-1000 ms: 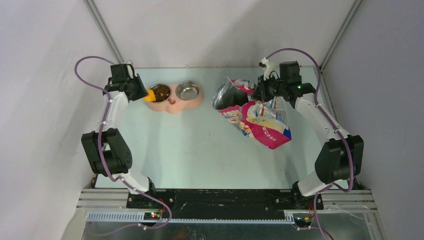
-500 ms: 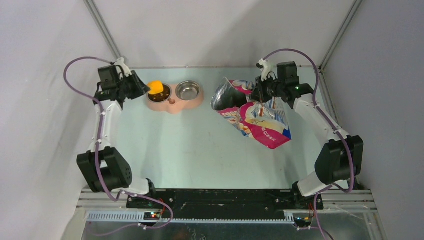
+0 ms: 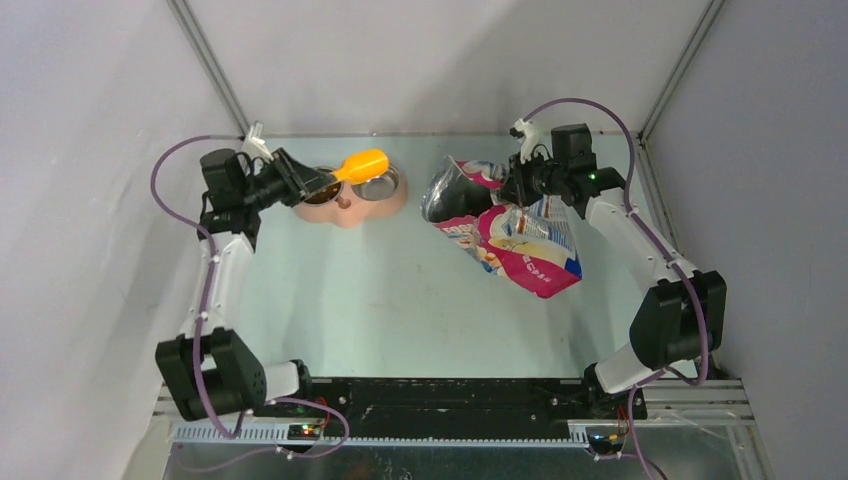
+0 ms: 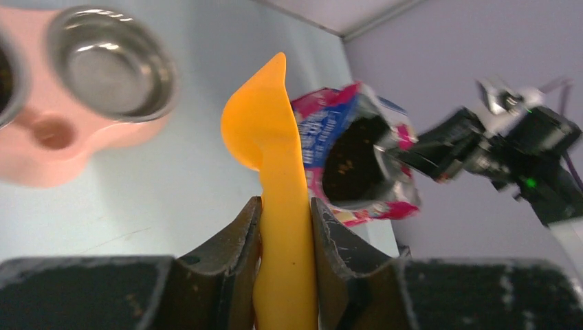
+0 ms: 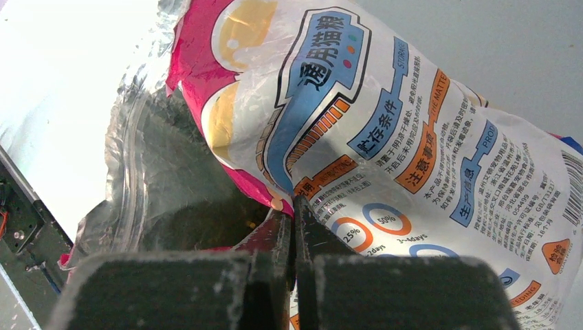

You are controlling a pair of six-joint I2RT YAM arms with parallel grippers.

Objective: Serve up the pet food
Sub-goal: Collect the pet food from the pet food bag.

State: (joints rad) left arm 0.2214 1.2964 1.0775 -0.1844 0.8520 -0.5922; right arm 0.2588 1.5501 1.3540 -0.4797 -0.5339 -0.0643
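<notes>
My left gripper [image 3: 308,180] is shut on the handle of an orange scoop [image 3: 362,163], whose head hangs over the right one of the pink feeder's two steel bowls. In the left wrist view the scoop [image 4: 273,130] stands edge-on between the fingers of the left gripper [image 4: 285,206] and points toward the open bag [image 4: 357,158]. Brown pet food [image 3: 322,190] lies in the left bowl; the right bowl [image 3: 380,182] holds none. My right gripper [image 3: 520,185] is shut on the rim of the glossy bag [image 3: 515,240], holding its mouth open. Dark kibble [image 5: 199,220] shows inside, just beyond the right gripper [image 5: 294,206].
The feeder stands at the back left of the pale green table [image 3: 400,300], and the bag lies at the back right. Grey walls close in on both sides and behind. The right arm [image 4: 509,144] shows past the bag in the left wrist view.
The left arm has lifted the scoop off the left bowl and swung it to the right, turning it to point toward the bag. The right arm and bag have barely shifted.
</notes>
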